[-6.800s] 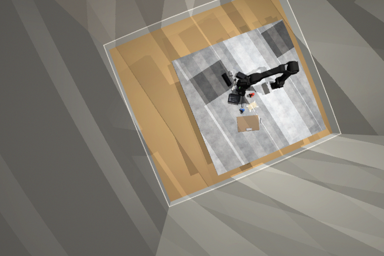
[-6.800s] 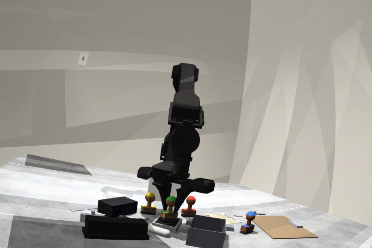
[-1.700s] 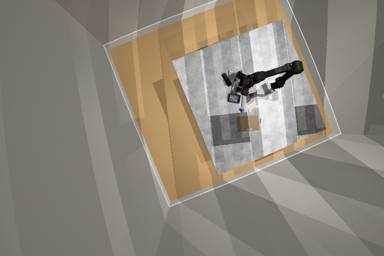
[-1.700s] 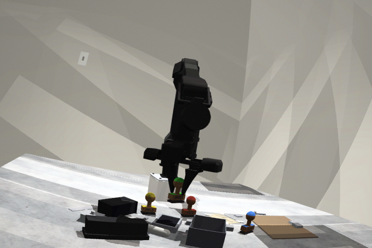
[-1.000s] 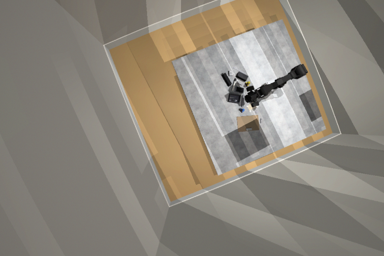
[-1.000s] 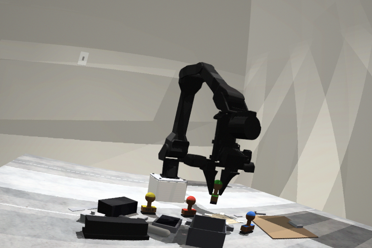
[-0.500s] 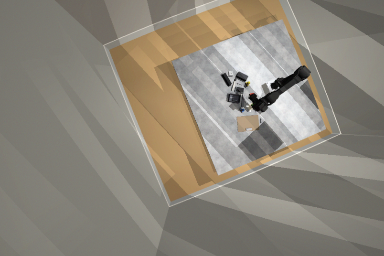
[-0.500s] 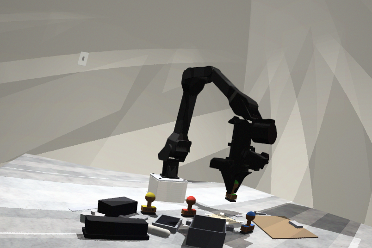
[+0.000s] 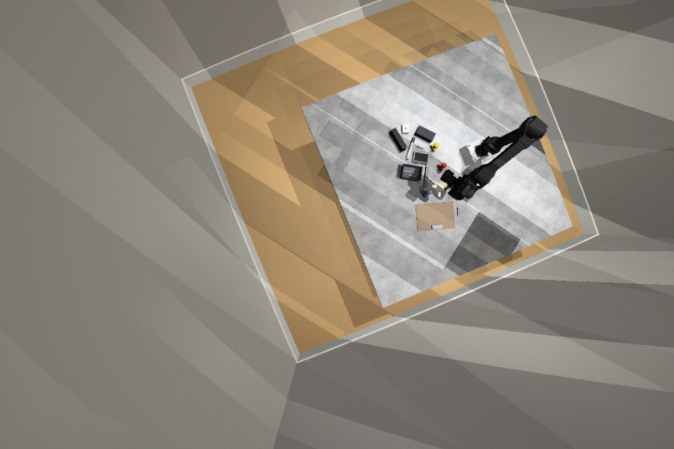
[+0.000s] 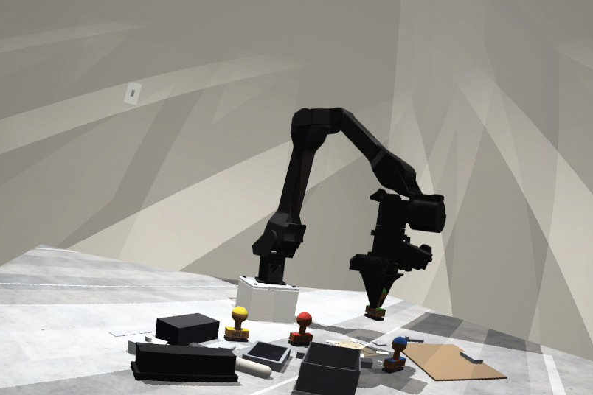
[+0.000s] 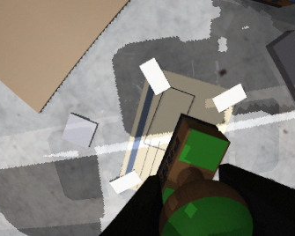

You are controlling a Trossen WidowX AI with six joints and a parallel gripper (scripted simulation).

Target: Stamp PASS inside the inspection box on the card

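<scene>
My gripper (image 10: pixel 376 303) (image 11: pixel 189 179) is shut on the green-topped stamp (image 10: pixel 375 311) (image 11: pixel 206 150), which hangs upright in the air with its base down. Its side lettering is too small to read surely. In the wrist view the stamp is over the lower right of the cream card (image 11: pixel 180 81) (image 10: pixel 353 346), held flat by white tape pieces. The thin outlined box (image 11: pixel 184 92) on the card shows no print in its visible part; the stamp hides its lower right. The dark ink pad (image 10: pixel 265 351) (image 9: pixel 420 157) lies open, away from the gripper. The stamp's underside is hidden.
A red stamp (image 10: pixel 304 317), a yellow stamp (image 10: pixel 239 313) and a blue stamp (image 10: pixel 399 344) stand around. An open black box (image 10: pixel 330 379), a brown board (image 10: pixel 451 365) (image 11: pixel 43 40), a long black block (image 10: pixel 185 362) and a small pale block (image 11: pixel 79 130) lie nearby.
</scene>
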